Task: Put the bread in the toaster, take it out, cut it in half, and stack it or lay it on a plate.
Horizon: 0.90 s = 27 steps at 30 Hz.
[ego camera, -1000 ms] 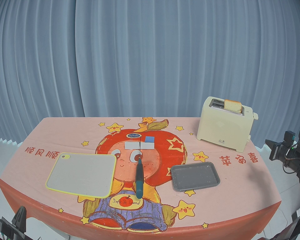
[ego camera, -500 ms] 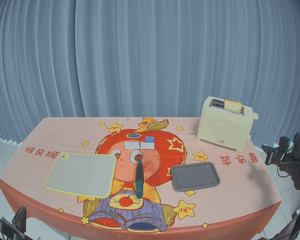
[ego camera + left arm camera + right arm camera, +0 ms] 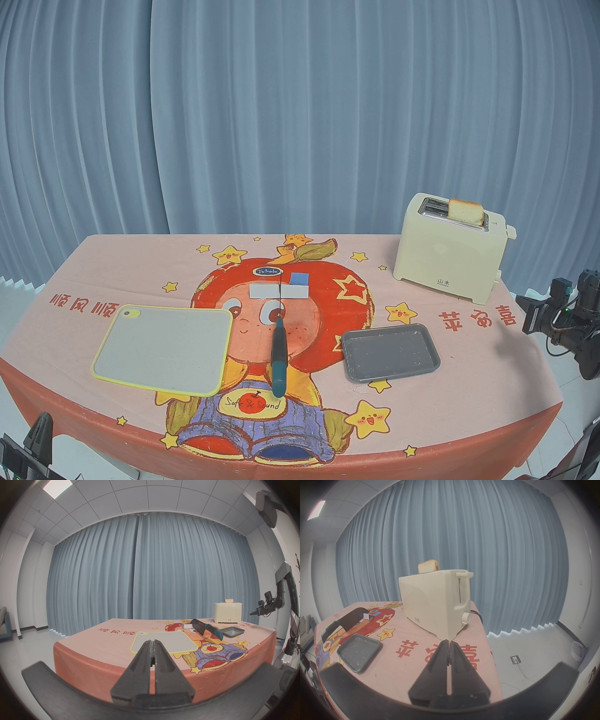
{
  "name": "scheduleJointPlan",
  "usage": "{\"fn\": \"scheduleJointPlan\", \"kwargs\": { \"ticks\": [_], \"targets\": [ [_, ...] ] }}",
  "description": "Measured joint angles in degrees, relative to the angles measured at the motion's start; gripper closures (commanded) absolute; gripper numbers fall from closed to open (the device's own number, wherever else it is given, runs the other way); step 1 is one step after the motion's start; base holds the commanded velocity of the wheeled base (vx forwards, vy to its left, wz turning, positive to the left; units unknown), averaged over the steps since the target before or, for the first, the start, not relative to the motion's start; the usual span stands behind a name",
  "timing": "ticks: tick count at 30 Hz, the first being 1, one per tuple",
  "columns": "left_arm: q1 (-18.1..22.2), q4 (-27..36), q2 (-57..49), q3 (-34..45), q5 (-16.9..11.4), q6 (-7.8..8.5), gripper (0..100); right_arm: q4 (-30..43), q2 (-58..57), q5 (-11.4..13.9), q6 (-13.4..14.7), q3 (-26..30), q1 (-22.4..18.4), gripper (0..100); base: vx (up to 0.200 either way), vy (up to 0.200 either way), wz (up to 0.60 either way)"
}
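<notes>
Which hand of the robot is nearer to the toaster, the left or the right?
Right. The right hand is at the table edge, on the lever side of the toaster. The left hand is far off, before the opposite near corner.

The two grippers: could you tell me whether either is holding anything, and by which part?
Nothing is held: the left gripper and the right gripper are both shut and empty; the bread stands in the toaster.

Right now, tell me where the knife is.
Head view: the knife lies mid-table, between the cutting board to the robot's left and the grey tray to its right.
</notes>
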Motion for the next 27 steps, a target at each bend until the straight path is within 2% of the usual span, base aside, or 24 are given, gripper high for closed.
{"fn": "scheduleJointPlan", "kwargs": {
  "ticks": [12,27],
  "targets": [
    [0.0,0.0,0.0,0.0,0.0,-0.01,100,-11.3,7.4,-0.5,0.2,0.0,-0.6,100,0.0,0.0,0.0],
    [0.0,0.0,0.0,0.0,0.0,0.0,100,-12.6,10.8,-0.6,0.3,-0.9,-0.6,100,0.0,0.0,0.0]
  ]
}}
